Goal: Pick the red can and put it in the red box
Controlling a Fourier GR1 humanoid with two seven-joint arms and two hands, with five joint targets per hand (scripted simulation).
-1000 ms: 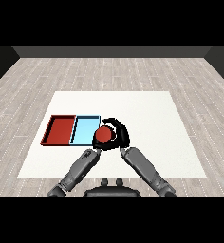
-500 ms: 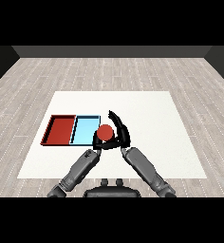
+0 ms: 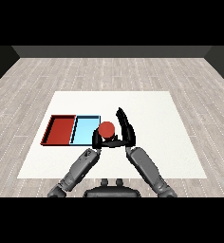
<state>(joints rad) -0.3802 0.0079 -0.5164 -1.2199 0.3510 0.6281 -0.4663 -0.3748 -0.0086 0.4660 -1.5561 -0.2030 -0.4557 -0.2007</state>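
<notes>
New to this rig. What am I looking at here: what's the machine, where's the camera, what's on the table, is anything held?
This is a humanoid robot seen from its own head camera, looking down and forward over a white table. The two grey forearms come in from the lower corners, each ending in a black hand. The view is not mirrored, so the right hand is the one on the right side. On the table lie a red tray and a light blue tray, side by side, the red one further left. The red can sits between the two hands, at the blue tray's right edge. The right hand is open and clear of it on the right, with fingers stretched upward, and the left hand is low on its left. Whether the can is lifted is unclear.
</notes>
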